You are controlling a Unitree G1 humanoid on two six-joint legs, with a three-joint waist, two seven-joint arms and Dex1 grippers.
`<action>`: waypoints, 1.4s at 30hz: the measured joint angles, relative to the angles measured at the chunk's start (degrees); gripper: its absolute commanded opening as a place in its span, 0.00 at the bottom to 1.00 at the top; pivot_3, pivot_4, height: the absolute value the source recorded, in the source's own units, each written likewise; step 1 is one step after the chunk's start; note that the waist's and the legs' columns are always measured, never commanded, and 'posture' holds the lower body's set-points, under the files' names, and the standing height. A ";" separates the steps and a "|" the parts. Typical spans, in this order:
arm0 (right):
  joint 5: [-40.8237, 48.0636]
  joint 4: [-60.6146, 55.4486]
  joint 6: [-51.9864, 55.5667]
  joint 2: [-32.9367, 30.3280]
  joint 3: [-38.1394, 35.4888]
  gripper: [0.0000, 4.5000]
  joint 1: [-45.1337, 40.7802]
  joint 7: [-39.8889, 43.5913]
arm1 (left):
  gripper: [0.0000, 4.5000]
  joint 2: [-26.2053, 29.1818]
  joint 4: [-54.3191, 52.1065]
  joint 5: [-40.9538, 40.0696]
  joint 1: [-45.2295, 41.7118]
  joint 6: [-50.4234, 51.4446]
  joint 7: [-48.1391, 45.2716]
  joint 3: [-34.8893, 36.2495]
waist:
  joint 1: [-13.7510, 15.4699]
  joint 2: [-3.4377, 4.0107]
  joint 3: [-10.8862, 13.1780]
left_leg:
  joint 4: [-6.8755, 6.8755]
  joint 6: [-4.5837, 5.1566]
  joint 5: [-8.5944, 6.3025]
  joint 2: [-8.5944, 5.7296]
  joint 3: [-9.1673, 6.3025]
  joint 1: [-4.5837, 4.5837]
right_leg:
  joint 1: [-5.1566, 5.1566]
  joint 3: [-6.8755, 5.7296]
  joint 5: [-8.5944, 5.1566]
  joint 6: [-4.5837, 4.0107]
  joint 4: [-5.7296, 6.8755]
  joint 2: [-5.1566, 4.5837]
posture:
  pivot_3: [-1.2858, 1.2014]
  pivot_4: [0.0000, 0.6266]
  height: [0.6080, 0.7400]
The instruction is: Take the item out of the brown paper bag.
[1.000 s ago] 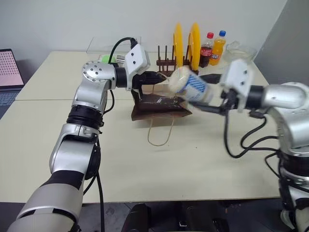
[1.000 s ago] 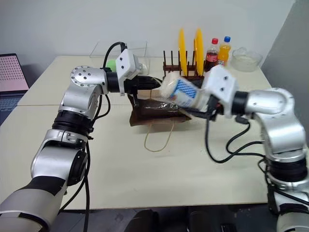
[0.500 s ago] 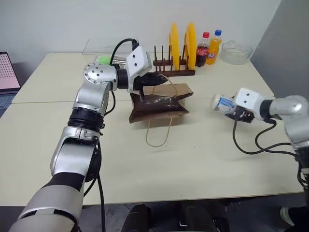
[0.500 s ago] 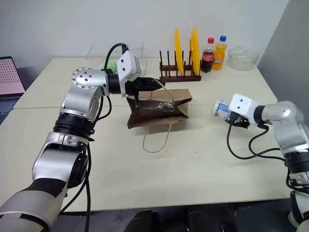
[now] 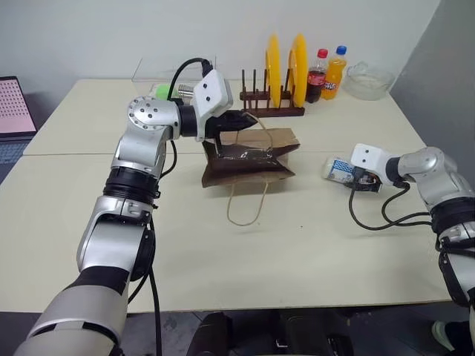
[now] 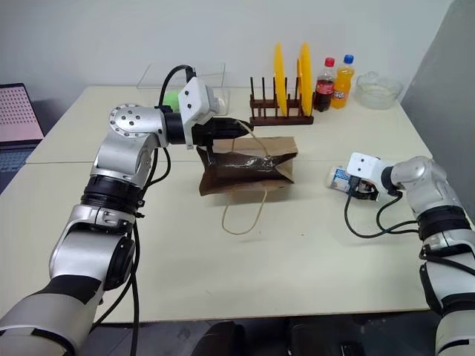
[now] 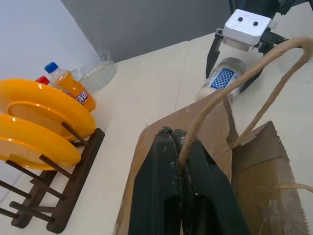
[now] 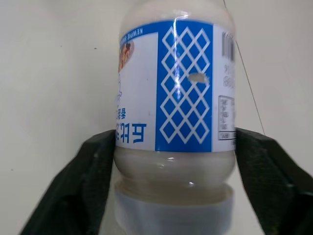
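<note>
Now brown paper bag [image 5: 249,157] handle pinched in left end effector [image 5: 249,117]; bottle [image 5: 340,170] between spread right end effector [image 8: 173,191] fingers.

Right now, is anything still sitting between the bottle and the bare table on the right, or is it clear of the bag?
Nothing visible blocks it. The white bottle with the blue label lies on the table between the right gripper's jaws, well apart from the brown paper bag, whose handle the left gripper pinches.

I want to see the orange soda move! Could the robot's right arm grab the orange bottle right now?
Probably not yet. The right fingers stand on either side of the white bottle lying on the table. The orange bottle stands further back; the way looks free otherwise.
</note>
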 measured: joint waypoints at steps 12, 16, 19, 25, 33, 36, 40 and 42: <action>7.06 -18.93 7.39 -8.93 -8.23 1.00 7.71 6.99 | 0.00 -1.11 0.45 -0.02 -0.16 -0.15 0.40 -0.09 | 0.29 0.02 0.01 | 0.01 0.05 -0.03 0.00 -0.04 -0.06 | 0.00 -0.06 0.00 0.02 -0.05 -0.01 | 0.52 0.24 1.00; 18.05 -39.87 16.61 -10.42 -19.79 1.00 17.96 7.92 | 0.00 -1.70 1.81 0.46 -0.65 -1.16 1.14 -0.23 | 0.41 0.01 0.01 | 0.02 0.07 -0.04 0.01 -0.12 0.02 | 0.12 -0.12 0.00 0.03 -0.04 0.00 | 0.52 0.24 1.00; 25.92 -56.90 23.95 -6.48 -26.29 1.00 29.19 5.30 | 0.00 -2.26 4.97 1.14 -2.41 -2.27 1.37 -0.48 | 0.47 -0.01 0.01 | 0.05 0.07 -0.04 0.02 -0.27 0.07 | 0.22 -0.23 -0.02 0.08 -0.01 0.01 | 0.52 0.24 1.00; 33.86 -84.73 31.14 11.18 -25.27 1.00 46.27 -10.08 | 0.04 -2.34 13.62 2.40 -8.31 -5.25 1.23 -0.47 | 0.33 -0.01 0.01 | 0.09 0.06 -0.04 -0.01 -0.28 0.04 | 0.20 -0.21 -0.19 0.36 0.00 0.00 | 0.52 0.24 1.00; 26.63 -86.54 27.77 21.24 -18.87 1.00 48.05 -25.26 | 0.56 -1.52 19.18 3.67 -11.77 -7.95 -1.66 -0.48 | 0.19 -0.01 0.01 | 0.14 0.07 -0.04 -0.01 -0.22 0.05 | 0.19 -0.16 -0.15 0.44 -0.02 0.03 | 0.52 0.24 1.00; 25.54 -85.22 25.74 22.00 -17.97 1.00 46.41 -26.62 | 0.78 -0.72 19.06 3.67 -11.76 -8.14 -2.52 -0.46 | 0.15 -0.01 0.01 | 0.13 0.07 -0.04 -0.01 -0.23 0.05 | 0.18 -0.17 -0.15 0.43 -0.02 0.04 | 0.52 0.24 1.00; 25.10 -82.75 23.02 22.02 -17.94 1.00 44.95 -26.77 | 1.00 1.80 17.80 3.67 -11.73 -9.16 -1.58 0.07 | 0.13 -0.01 0.01 | 0.11 0.08 -0.05 -0.01 -0.24 0.04 | 0.17 -0.17 -0.14 0.43 -0.03 0.04 | 0.52 0.24 1.00; 25.10 -81.75 22.01 21.99 -17.81 1.00 44.19 -26.53 | 1.00 2.65 16.95 3.66 -11.55 -9.16 -0.51 0.68 | 0.13 -0.01 0.01 | 0.11 0.08 -0.05 -0.01 -0.24 0.04 | 0.18 -0.16 -0.14 0.43 -0.02 0.03 | 0.52 0.24 1.00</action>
